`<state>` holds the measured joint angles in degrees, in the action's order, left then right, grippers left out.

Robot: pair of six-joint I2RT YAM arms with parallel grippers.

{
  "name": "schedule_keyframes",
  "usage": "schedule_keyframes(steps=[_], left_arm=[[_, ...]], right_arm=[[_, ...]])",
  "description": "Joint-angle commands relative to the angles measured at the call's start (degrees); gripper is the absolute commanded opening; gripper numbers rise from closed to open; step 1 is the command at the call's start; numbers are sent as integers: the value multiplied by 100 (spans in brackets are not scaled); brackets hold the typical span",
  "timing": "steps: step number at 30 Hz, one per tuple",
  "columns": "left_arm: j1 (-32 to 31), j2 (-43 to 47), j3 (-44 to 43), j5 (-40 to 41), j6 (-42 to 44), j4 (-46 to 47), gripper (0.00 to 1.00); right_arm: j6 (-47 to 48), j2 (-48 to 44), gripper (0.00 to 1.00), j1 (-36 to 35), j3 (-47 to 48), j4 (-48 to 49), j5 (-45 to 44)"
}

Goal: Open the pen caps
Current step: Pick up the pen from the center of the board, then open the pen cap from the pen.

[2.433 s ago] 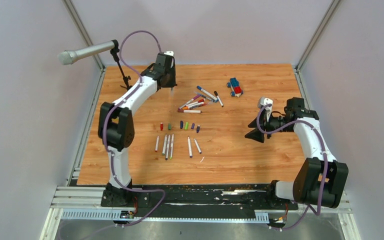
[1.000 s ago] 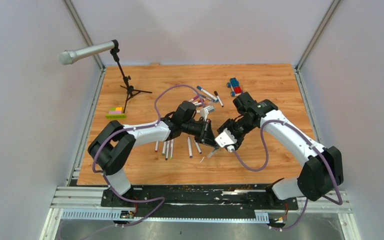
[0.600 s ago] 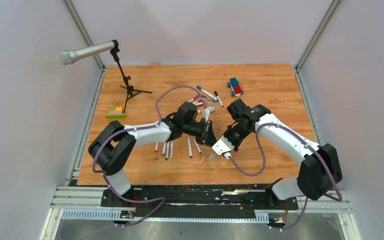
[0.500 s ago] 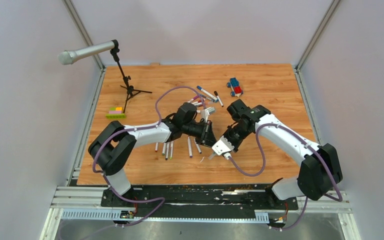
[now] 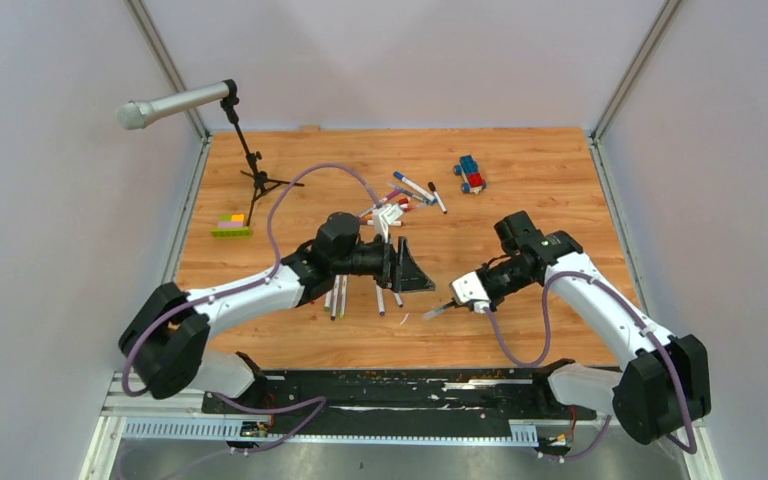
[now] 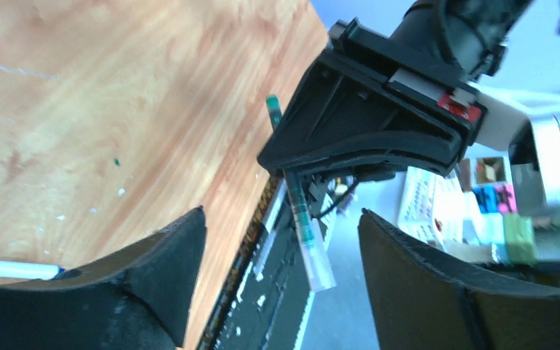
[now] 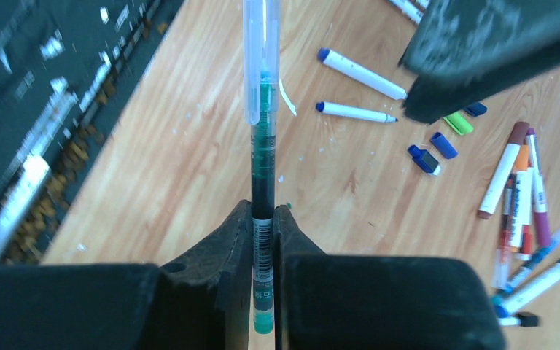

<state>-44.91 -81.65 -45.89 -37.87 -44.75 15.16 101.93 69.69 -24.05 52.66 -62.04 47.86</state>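
Two grippers face each other above the orange-brown wooden surface (image 5: 520, 180). The left gripper (image 5: 415, 275) has its jaws spread wide and empty. The right gripper (image 7: 262, 219) has its jaws clamped on a slim green-ink pen (image 7: 262, 168), whose clear plastic cap (image 7: 261, 65) is on, out beyond the jaw tips. A barcode strip (image 7: 262, 244) sits between those jaws, its print too small to read. Half a second ago the grippers nearly touched; now a gap parts them. Only the right wrist view shows loose blue caps (image 7: 443, 144) and a green cap (image 7: 458, 122) lying right of the jaws. Only the left wrist view shows a red sticker (image 6: 458, 106) on the right gripper, illegible.
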Motion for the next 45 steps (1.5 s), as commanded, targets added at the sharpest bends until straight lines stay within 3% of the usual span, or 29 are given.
schedule_keyframes(steps=[1, 4, 7, 11, 16, 23, 26, 31, 40, 45], left_arm=[[-9, 851, 601, 1065, 187, 979, 86], [-12, 1506, 1229, 1612, 194, 2022, 98], [-7, 1950, 1641, 1990, 317, 2694, 100], [-3, 2199, 2076, 2176, 421, 3549, 100], [-4, 1958, 2376, 2285, 262, 4534, 100], [-14, 1008, 2120, 2304, -615, 5556, 100], [-31, 528, 2083, 2380, -957, 6334, 100], [-158, -26, 1772, 2337, -1088, 6637, 94], [-380, -753, 1400, 2171, -1395, 7090, 65], [-462, -920, 1332, 2161, -1420, 7108, 54]], right_arm=[[-1364, -311, 0, 426, -302, 274, 1641], [-2328, -412, 0, 731, -477, 770, 2191], [-3686, -514, 0, 1021, -617, 1576, 2624], [-6644, -585, 0, 1332, -1061, 3562, 3040], [-9407, -459, 0, 1448, -1583, 5949, 3988], [-10419, -89, 0, 1352, -1381, 6335, 4113], [-10514, 56, 0, 1293, -1290, 6310, 4135], [-10517, 134, 0, 1279, -1298, 6301, 4082], [-10635, 151, 0, 1280, -1301, 6353, 3943], [-10691, 141, 0, 1279, -1311, 6378, 3903]])
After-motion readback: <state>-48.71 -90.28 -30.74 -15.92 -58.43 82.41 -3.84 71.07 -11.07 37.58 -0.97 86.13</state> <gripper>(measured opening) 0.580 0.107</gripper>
